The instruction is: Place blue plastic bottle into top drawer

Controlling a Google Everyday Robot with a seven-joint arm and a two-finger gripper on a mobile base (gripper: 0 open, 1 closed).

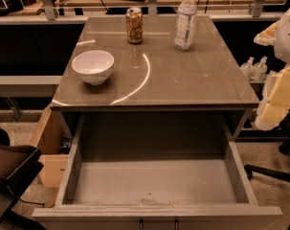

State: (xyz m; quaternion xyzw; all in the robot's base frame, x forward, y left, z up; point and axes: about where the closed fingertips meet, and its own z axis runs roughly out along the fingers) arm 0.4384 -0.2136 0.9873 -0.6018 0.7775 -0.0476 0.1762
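The blue plastic bottle (185, 19) stands upright at the back right of the grey cabinet top (183, 80); it is clear and ribbed, with a white cap and a pale label. The top drawer (154, 181) is pulled fully open below the cabinet top, and its flat grey bottom is bare. Its metal handle (158, 223) shows at the bottom edge. My gripper (278, 95) is a pale white and yellowish shape at the right edge of the view. It is to the right of the cabinet, well away from the bottle, and holds nothing that I can see.
A gold-brown soda can (134, 26) stands at the back centre of the top, left of the bottle. A white bowl (93, 66) sits at the left. Small clear pump bottles (253, 68) stand on a shelf to the right. A light wooden box (49, 147) and a dark chair (10, 171) are at the left.
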